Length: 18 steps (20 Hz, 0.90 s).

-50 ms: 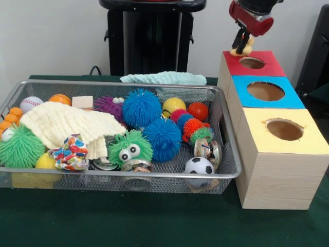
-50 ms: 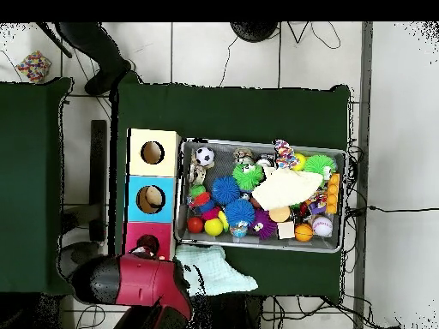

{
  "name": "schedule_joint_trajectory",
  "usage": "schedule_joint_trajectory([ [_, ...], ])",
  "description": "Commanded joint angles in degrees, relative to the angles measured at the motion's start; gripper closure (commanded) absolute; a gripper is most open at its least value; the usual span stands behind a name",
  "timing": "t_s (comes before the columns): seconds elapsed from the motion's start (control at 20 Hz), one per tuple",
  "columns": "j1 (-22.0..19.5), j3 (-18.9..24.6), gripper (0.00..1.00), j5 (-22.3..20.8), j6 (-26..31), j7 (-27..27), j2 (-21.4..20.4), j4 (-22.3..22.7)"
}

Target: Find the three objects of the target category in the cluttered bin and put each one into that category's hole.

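My gripper [image 1: 241, 43] hangs just above the red-topped box [image 1: 270, 69], shut on a small yellow toy [image 1: 240, 51] that sits at the far rim of that box's hole [image 1: 252, 63]. In the overhead view the red arm [image 2: 141, 281] covers the gripper, and only a speck of the toy [image 2: 141, 251] shows at the red box's hole [image 2: 147, 243]. The wire bin [image 1: 128, 83] holds blue spiky balls [image 1: 141, 108], a green spiky ball with eyes [image 1: 129, 147], a soccer ball [image 1: 199, 165], a baseball [image 1: 31, 103] and a cream knitted cloth [image 1: 67, 123].
A blue-topped box [image 1: 288, 100] and a yellow-topped box [image 1: 308, 144] stand in a row with the red one, right of the bin, each with a round hole. A teal cloth [image 1: 164, 78] lies behind the bin. Green cloth covers the table [image 1: 128, 221].
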Motion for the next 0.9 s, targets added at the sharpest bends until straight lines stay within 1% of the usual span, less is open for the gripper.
schedule_joint_trajectory([
  [0.05, -1.16, 10.39, 1.0, 6.54, -8.23, 10.24, 4.58, 5.72],
  [0.15, -1.25, 10.91, 1.0, 7.37, -9.5, 10.33, 5.41, 5.49],
  [0.35, -0.04, 10.4, 1.0, 8.79, -9.84, 10.97, 5.99, 4.68],
  [0.55, 0.32, 10.72, 1.0, 10.59, -9.98, 11.24, 5.49, 4.71],
  [0.65, 1.06, 10.35, 1.0, 11.06, -9.58, 11.73, 5.61, 3.98],
  [0.9, 1.32, 10.69, 1.0, 12.9, -8.72, 12.18, 5.17, 3.49],
])
